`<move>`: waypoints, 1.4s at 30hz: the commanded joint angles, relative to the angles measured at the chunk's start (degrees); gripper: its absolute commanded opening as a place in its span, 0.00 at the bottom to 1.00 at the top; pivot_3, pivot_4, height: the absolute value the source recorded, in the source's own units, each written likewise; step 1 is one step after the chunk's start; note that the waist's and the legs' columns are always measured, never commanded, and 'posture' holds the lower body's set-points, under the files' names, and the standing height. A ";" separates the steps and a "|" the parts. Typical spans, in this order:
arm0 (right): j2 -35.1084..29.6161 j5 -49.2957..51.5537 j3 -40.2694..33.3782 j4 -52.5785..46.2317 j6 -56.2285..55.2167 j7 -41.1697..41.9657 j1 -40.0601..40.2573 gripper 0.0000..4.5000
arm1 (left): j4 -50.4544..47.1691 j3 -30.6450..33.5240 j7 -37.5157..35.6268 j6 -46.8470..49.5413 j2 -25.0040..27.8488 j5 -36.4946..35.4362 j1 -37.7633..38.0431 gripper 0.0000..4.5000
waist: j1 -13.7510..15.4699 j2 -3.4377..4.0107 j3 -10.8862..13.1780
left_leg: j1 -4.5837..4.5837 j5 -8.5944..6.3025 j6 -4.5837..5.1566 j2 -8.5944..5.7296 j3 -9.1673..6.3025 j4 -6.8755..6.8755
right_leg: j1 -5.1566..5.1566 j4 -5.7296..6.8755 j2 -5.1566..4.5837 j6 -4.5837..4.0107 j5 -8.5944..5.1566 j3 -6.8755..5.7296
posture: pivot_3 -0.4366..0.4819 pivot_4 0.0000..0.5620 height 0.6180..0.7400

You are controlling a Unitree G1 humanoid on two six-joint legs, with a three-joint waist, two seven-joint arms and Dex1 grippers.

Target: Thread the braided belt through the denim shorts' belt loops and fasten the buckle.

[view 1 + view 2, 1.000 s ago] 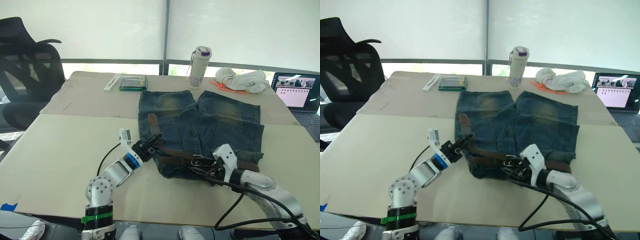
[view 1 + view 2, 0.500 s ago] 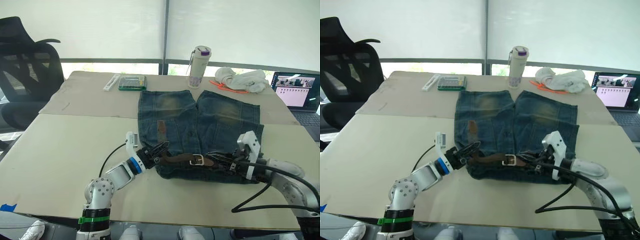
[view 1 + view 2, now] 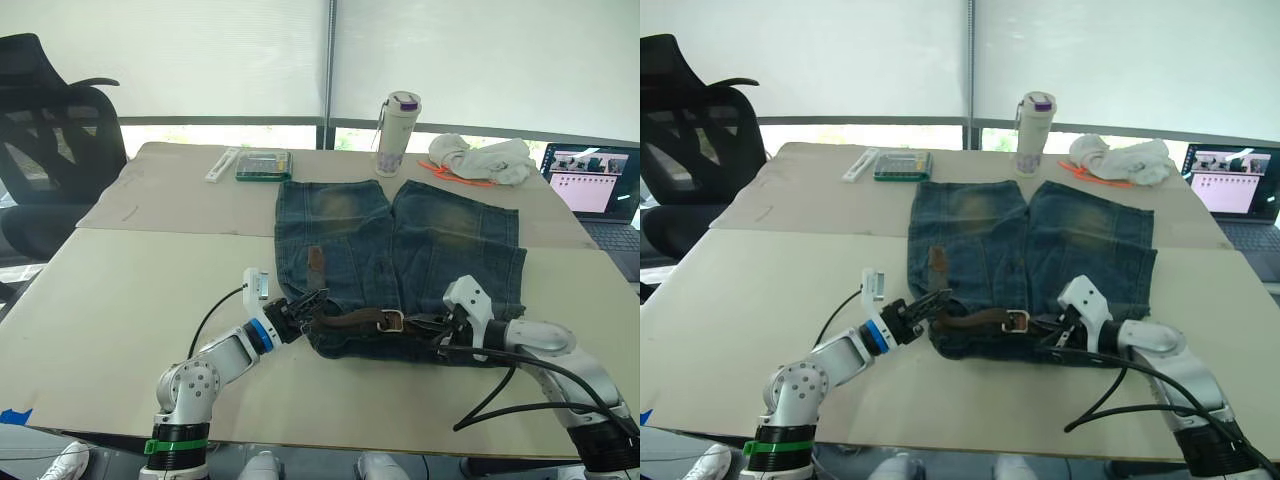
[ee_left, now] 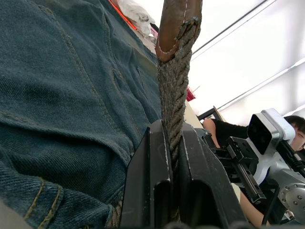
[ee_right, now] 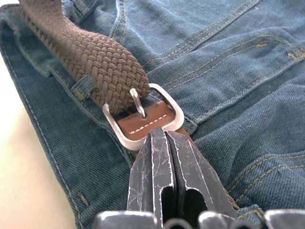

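The denim shorts (image 3: 400, 270) lie flat at the table's (image 3: 120, 300) centre, waistband toward the robot, with the braided belt (image 3: 350, 320) running along that near edge and its leather tip (image 3: 316, 262) lying up on the left leg. At the shorts' 8 o'clock corner the left gripper (image 3: 312, 303) has its fingers (image 4: 157, 186) pinched together on the belt's braid. Toward 3 o'clock along the waistband the silver buckle (image 5: 143, 119) has its prong on top of the braid, and the right gripper (image 5: 167, 143) sits just behind it, fingers pressed together over the leather tab.
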 commanded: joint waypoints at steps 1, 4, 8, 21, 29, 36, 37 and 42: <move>1.15 0.41 -0.14 -1.38 -0.81 0.62 -1.51 0.01 | -2.36 -0.02 -0.76 -0.70 0.06 -0.52 0.15 0.00 | 0.03 0.00 0.00 | -0.01 0.00 0.00 0.00 0.00 0.00 | 0.00 0.00 0.00 0.00 0.00 0.00 | 0.48 0.27 0.98; 1.74 -0.33 0.62 -1.44 -0.92 0.99 -2.25 0.01 | -2.26 -0.04 -0.73 -1.00 0.16 -0.16 0.22 0.00 | 0.11 0.00 0.00 | -0.04 0.00 0.00 -0.01 0.00 0.00 | 0.00 -0.02 -0.01 0.00 0.00 0.00 | 0.48 0.27 0.98; 2.11 -0.90 1.82 -1.00 -1.16 1.72 -2.75 0.01 | -2.03 0.08 -0.40 -1.83 0.08 0.58 0.36 0.00 | 0.05 0.01 0.01 | -0.02 0.00 0.00 0.00 0.00 0.00 | -0.01 -0.02 -0.01 0.00 0.00 0.00 | 0.48 0.27 0.98; 2.14 -6.85 6.50 3.94 -3.71 3.58 -4.85 0.01 | -0.62 1.04 -0.13 -4.36 0.91 3.31 0.83 0.00 | -0.02 0.00 0.01 | 0.02 0.00 0.00 0.01 0.00 -0.01 | 0.01 -0.02 0.00 0.00 0.00 -0.01 | 0.48 0.27 0.98; -0.87 -9.90 10.39 4.94 -0.28 6.66 -5.67 0.01 | 0.18 2.59 0.34 -6.22 1.03 4.53 0.96 0.00 | -0.01 -0.01 0.01 | 0.09 0.00 0.00 0.02 0.00 -0.01 | 0.07 -0.03 0.01 0.00 0.00 -0.01 | 0.48 0.27 0.98; -2.59 -12.76 13.64 5.58 3.29 6.99 -6.42 0.01 | 0.88 4.06 2.04 -9.73 -0.32 6.15 1.26 0.00 | -0.05 -0.03 0.00 | 0.10 -0.01 -0.01 0.03 0.00 -0.01 | 0.09 -0.04 0.01 0.00 0.00 -0.02 | 0.48 0.27 0.98; -2.66 -13.15 14.07 5.95 3.50 6.81 -6.70 0.01 | 1.20 4.19 2.40 -10.30 -0.45 6.54 1.27 0.00 | -0.07 -0.04 0.00 | 0.11 -0.01 -0.01 0.03 0.00 -0.01 | 0.09 -0.04 0.00 -0.01 0.00 -0.02 | 0.48 0.27 0.98; -1.68 -13.85 14.46 7.31 3.40 5.97 -7.94 0.01 | 2.50 4.91 3.99 -12.33 -0.84 8.19 1.22 0.00 | -0.09 -0.14 -0.05 | 0.13 -0.01 -0.01 0.03 0.00 -0.01 | 0.11 -0.05 0.01 -0.01 0.00 -0.02 | 0.48 0.27 0.98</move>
